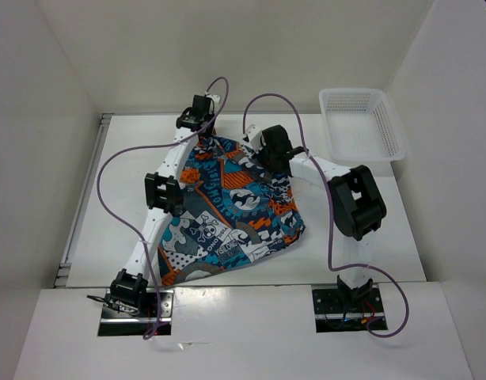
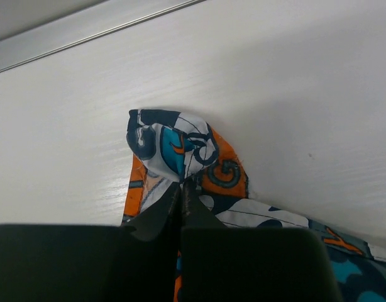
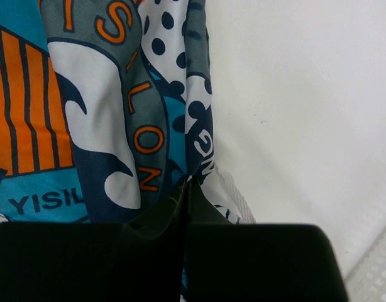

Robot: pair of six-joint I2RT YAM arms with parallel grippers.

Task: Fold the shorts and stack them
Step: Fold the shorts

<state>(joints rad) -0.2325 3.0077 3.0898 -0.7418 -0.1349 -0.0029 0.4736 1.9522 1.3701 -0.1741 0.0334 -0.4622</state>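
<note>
The shorts [image 1: 227, 210] lie in the middle of the white table [image 1: 108, 229], between the two arms. They make a big, lumpy, three-cornered shape, wide at the near side and pointy at the far side. I think the folding has only just begun. The cloth is bumpy and I cannot see one neat fold in it. Nothing is stacked yet, so most of the job is left: fold the shorts flat and small, then put them on a pile. A white basket [image 1: 362, 123] sits at the far right corner, well apart from the shorts, with nothing in it that I can see. Both arms reach out long across the table to the far edge of the cloth. The left gripper [image 1: 203, 133] is low at the far left tip, and its own camera shows its two black fingers pinched tight on a bunched corner of the shorts [image 2: 180, 151]. The right arm bends at its big black elbow and comes in from the right side. The right gripper [image 1: 257, 149] is down on the far right edge, and up close its fingers [image 3: 199, 211] are squeezed together on the hem of the shorts [image 3: 117, 113]. So each one holds a far corner, near each other.
</note>
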